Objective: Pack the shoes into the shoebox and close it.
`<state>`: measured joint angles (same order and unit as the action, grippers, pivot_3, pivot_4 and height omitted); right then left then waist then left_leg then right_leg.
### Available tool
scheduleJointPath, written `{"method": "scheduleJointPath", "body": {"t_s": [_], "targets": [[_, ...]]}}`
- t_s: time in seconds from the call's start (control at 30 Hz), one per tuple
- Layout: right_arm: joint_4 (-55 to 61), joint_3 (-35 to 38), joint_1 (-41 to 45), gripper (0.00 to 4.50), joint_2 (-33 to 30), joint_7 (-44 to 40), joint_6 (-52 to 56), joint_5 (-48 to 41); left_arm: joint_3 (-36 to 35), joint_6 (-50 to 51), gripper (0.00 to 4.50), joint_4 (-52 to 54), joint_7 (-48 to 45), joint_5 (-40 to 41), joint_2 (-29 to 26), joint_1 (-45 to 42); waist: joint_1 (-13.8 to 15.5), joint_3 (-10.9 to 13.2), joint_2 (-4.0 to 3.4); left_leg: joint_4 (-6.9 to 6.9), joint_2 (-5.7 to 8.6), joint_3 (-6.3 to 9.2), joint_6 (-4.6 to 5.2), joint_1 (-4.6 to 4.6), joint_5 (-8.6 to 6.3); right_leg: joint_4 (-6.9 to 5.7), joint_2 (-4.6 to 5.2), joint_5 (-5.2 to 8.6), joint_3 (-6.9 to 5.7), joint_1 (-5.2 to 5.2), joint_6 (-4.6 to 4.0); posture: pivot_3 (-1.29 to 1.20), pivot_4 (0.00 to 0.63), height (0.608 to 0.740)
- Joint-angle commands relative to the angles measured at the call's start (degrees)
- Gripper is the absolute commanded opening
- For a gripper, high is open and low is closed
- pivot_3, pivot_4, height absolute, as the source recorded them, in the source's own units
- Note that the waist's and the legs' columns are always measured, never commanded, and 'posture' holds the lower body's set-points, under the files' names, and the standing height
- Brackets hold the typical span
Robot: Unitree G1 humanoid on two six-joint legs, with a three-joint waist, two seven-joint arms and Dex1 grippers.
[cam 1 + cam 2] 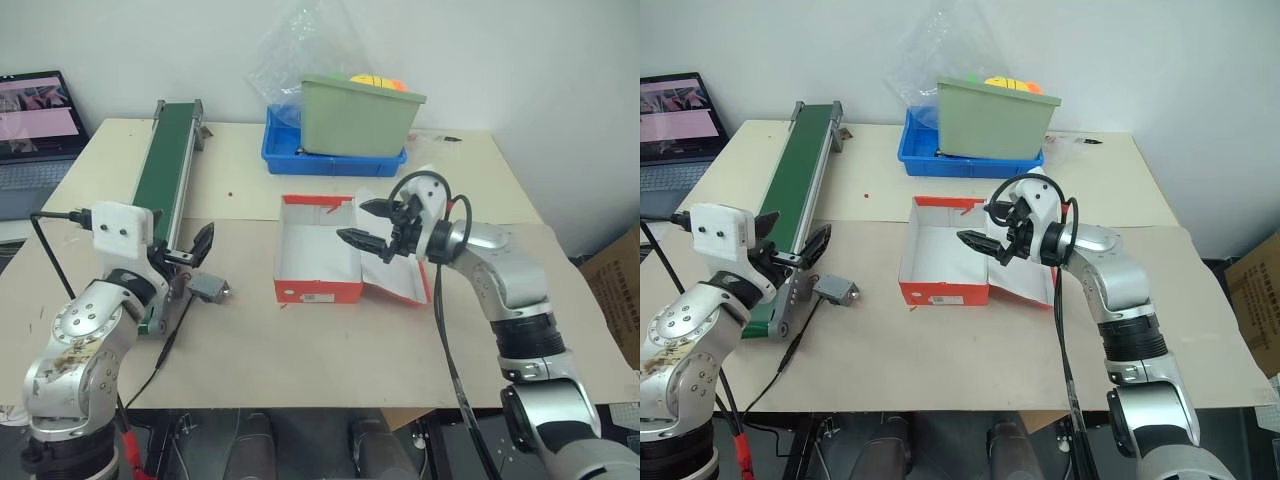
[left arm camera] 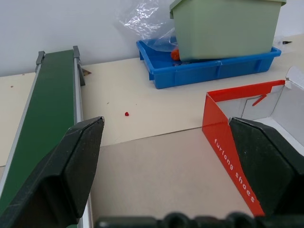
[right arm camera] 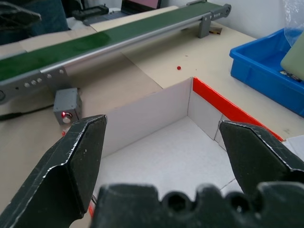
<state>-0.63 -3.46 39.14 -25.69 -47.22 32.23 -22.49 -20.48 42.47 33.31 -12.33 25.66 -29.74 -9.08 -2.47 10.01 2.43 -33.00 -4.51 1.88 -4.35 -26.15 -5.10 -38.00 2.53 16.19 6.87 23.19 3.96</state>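
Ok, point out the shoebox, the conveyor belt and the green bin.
shoebox (image 1: 317, 291): left eye view, red front wall.
conveyor belt (image 1: 166, 165): left eye view, green belt surface.
green bin (image 1: 358, 122): left eye view, front wall.

A lab: small conveyor belt (image 1: 168, 165), laptop (image 1: 35, 125) and plastic bins on a worktable (image 1: 240, 340).

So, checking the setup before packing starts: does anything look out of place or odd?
The shoebox sits open and empty, with no shoes on the table. A small red speck lies near the conveyor. Nothing is spilled or damaged.
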Motion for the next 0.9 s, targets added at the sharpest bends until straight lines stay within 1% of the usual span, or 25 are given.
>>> {"method": "scheduleJointPath", "body": {"t_s": [0.03,0.27,0.5,0.63,0.9], "targets": [[3.43,1.62,-0.47,4.44,-0.39,0.39,0.79,-1.32,-1.56,0.0,4.5,0.59,2.08,-0.65,0.46,-1.25,0.0,0.0,0.0,0.0,0.0,0.0,0.0,0.0,0.0,0.0,0.0,0.0,0.0,0.0,0.0,0.0,0.15,0.74],[4.05,0.99,-1.17,4.44,-0.21,1.42,1.53,-1.19,-5.27,-2.05,4.5,-3.81,5.55,-3.34,0.81,-1.2,-0.11,0.0,0.0,0.01,0.0,0.0,0.0,0.0,0.0,0.0,0.0,0.0,0.0,0.02,0.0,0.0,0.15,0.74],[4.16,-0.18,-0.67,4.44,2.79,3.62,2.87,-1.35,-2.63,-1.64,4.5,-0.86,6.76,-4.07,3.88,0.28,0.03,0.0,0.0,0.01,0.0,0.0,0.0,0.0,0.0,0.0,0.0,0.0,0.0,0.01,0.0,0.0,0.15,0.74],[2.75,-0.69,0.03,4.44,3.85,4.09,2.34,-0.62,-3.44,-1.57,4.5,-0.8,7.55,-4.38,4.99,1.49,0.01,0.0,0.0,0.01,0.0,0.0,0.0,0.0,0.0,0.0,0.0,0.0,0.0,0.0,0.0,0.0,0.15,0.74],[0.87,-1.79,2.81,4.44,5.74,3.03,1.42,-0.33,-9.97,-4.06,4.5,-4.95,9.63,-6.98,3.33,1.53,-0.15,0.0,0.0,0.02,0.0,0.0,0.0,0.01,0.0,-0.01,-0.01,0.0,0.0,0.03,0.0,0.0,0.15,0.74]]}}
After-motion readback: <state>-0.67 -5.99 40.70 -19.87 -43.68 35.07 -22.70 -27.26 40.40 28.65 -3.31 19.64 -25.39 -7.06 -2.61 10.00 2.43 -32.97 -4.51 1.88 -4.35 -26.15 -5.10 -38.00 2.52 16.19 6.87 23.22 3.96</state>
